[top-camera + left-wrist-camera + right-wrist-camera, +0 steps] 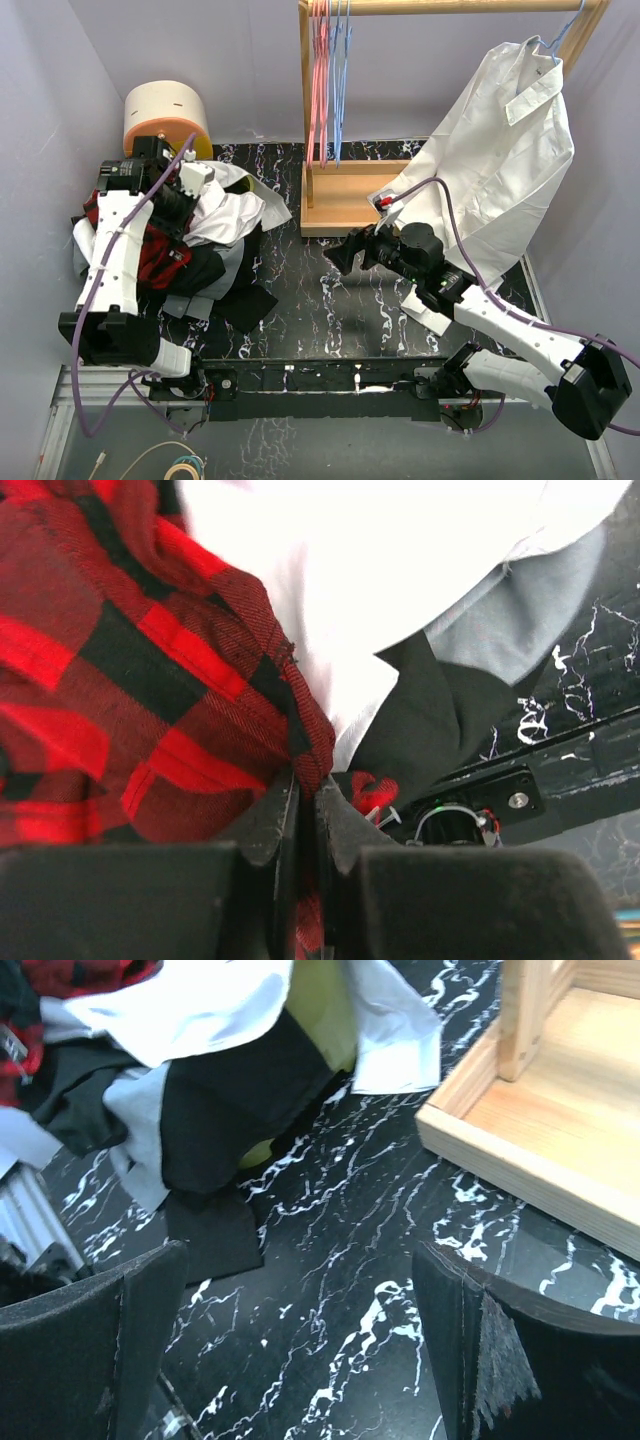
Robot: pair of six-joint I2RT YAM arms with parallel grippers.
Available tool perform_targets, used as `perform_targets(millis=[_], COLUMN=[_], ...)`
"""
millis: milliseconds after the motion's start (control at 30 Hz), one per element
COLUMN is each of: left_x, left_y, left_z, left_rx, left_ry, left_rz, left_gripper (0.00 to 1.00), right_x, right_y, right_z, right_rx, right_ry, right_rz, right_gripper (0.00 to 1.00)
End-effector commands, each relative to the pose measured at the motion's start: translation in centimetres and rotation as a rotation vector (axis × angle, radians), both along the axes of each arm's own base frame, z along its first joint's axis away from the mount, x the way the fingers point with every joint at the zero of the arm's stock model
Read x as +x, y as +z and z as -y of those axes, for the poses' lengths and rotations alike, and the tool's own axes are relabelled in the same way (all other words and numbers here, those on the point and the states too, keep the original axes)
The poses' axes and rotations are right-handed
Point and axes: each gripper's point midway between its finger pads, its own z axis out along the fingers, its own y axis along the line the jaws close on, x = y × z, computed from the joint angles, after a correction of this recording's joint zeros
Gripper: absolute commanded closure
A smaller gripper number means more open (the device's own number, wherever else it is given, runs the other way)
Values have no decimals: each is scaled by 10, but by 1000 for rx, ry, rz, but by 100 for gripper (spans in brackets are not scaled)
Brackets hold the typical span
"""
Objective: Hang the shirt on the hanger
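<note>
The red-and-black check shirt (130, 680) lies in the clothes pile at the left of the table, where its red fabric (160, 255) shows under my left arm. My left gripper (308, 798) is shut on a fold at the shirt's edge, and cloth runs down between the jaws. In the top view, that gripper (186, 205) sits in the pile. The light-blue hanger (341, 90) hangs on the wooden rail among pink ones. My right gripper (335, 258) hovers open over the bare marble table (330, 1210), with nothing between its fingers (150, 1290).
White, black and grey garments (235, 215) are heaped around the shirt. A cream and orange cylinder (165, 115) stands behind the pile. The wooden rack base (350, 200) is at centre back. A large white collared shirt (510, 150) hangs at the right. Pink hangers (320, 80) share the rail.
</note>
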Motion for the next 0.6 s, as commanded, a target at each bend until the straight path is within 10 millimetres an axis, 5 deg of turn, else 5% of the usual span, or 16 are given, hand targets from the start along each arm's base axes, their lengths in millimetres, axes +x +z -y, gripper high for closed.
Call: perform_targets(millis=[0,267,567], left_x=[-11,-12,-34], left_y=[60,142,166], left_z=[1,12,39], left_rx=[8,-47,-169], left_ry=[-20,-49,-172], left_rz=[126,422,520], left_gripper=[100,99,97], right_x=[-18,-35,-13], right_y=[42,88,144], right_z=[-24,-64,-105], right_rx=[103,163,196], right_ry=[177,344,316], right_rz=[115,286,571], right_gripper=[2,2,2])
